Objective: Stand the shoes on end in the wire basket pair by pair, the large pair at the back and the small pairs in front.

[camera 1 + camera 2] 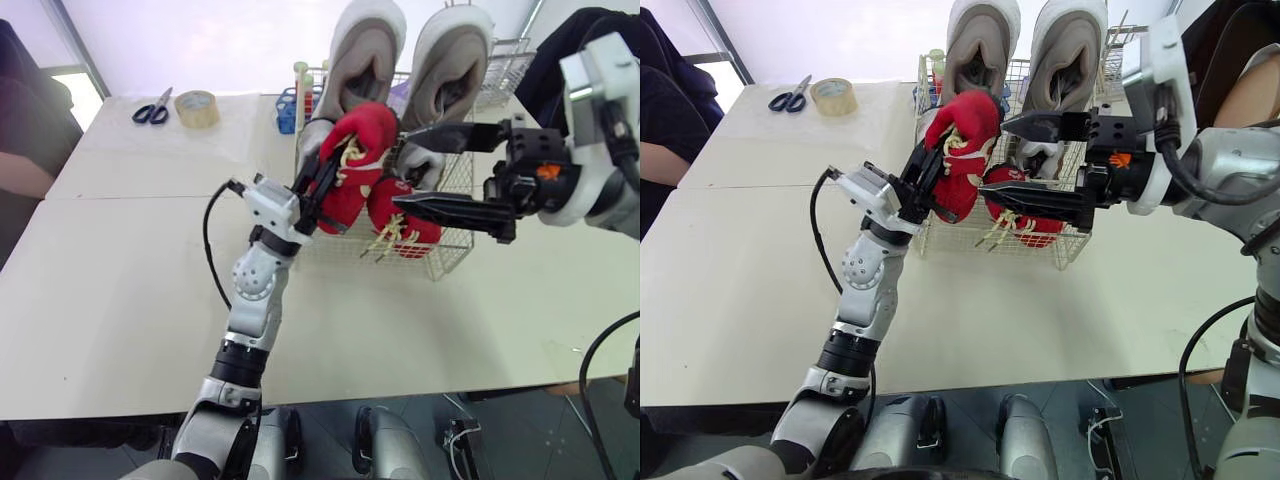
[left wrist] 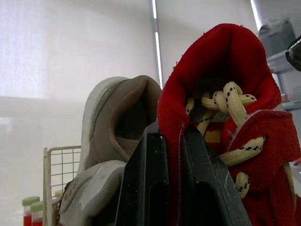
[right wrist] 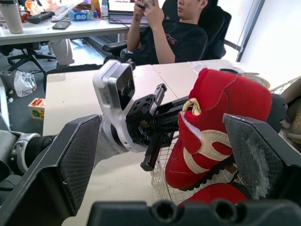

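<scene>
Left eye view: large pair done, the second red shoe (image 1: 355, 160) is not yet in the wire basket (image 1: 455, 262).
The red shoe hangs over the basket's front left, its collar pinched tight by the left gripper (image 1: 314, 188). Its mate (image 1: 405, 228) lies inside the basket's front, possibly leaning rather than on end. The large grey pair (image 1: 365, 50) stands upright at the basket's back. The right gripper (image 1: 400, 168) hovers spread wide and empty at the basket's front. Remaining, I judge: seat this shoe and straighten its mate.
</scene>
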Controlling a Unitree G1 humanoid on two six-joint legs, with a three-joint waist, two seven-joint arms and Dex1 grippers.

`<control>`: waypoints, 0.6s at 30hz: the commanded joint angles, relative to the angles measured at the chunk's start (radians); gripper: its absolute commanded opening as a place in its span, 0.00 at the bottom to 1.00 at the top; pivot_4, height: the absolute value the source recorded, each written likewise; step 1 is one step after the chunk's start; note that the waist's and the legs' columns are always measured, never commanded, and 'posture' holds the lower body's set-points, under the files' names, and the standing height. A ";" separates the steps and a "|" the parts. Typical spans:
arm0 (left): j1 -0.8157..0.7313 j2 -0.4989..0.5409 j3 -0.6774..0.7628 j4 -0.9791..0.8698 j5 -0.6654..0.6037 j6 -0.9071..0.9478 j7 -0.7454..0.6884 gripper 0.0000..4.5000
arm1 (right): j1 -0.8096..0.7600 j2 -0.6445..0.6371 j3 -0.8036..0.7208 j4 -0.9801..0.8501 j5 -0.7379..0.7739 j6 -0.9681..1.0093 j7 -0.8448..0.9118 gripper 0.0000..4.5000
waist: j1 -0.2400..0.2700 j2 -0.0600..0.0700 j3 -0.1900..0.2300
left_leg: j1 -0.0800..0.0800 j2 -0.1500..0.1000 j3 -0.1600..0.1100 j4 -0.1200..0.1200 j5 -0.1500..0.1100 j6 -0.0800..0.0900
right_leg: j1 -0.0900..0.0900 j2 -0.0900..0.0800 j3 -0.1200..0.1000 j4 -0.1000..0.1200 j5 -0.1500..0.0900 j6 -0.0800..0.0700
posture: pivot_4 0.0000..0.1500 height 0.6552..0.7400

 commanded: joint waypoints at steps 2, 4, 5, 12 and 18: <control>0.007 -0.008 -0.003 0.136 0.056 -0.138 0.030 0.01 | -0.013 -0.041 -0.056 -0.022 0.019 0.000 -0.001 1.00 | 0.000 0.001 -0.001 | 0.000 0.000 0.000 0.000 0.000 0.000 | 0.000 0.000 0.000 0.000 0.000 0.000 | 1.00 1.00; 0.025 -0.006 -0.006 0.193 0.075 -0.190 0.037 0.01 | -0.014 -0.051 -0.056 -0.021 0.026 0.002 -0.001 1.00 | -0.001 0.002 -0.002 | 0.000 0.000 0.000 0.000 -0.001 0.001 | 0.000 0.000 0.000 0.000 0.000 0.000 | 1.00 1.00; 0.035 -0.003 -0.009 0.220 0.086 -0.212 0.041 0.01 | -0.015 -0.054 -0.056 -0.020 0.029 0.002 -0.001 1.00 | -0.002 0.003 -0.003 | 0.000 0.000 0.000 0.000 -0.001 0.001 | 0.000 0.000 0.000 0.000 0.000 0.000 | 1.00 1.00; 0.072 0.016 0.007 0.325 0.111 -0.282 0.083 0.01 | -0.022 -0.062 -0.053 -0.016 0.038 0.007 0.000 1.00 | 0.000 0.004 -0.003 | 0.001 0.000 0.000 0.000 -0.001 0.001 | 0.000 -0.001 0.000 0.000 0.000 -0.002 | 1.00 1.00; 0.087 0.031 0.012 0.345 0.102 -0.256 0.106 0.01 | -0.034 -0.050 -0.034 -0.010 0.024 0.001 0.002 1.00 | -0.001 0.009 -0.008 | 0.001 0.000 0.000 0.000 -0.001 0.001 | 0.001 -0.003 0.000 0.000 0.000 -0.002 | 1.00 1.00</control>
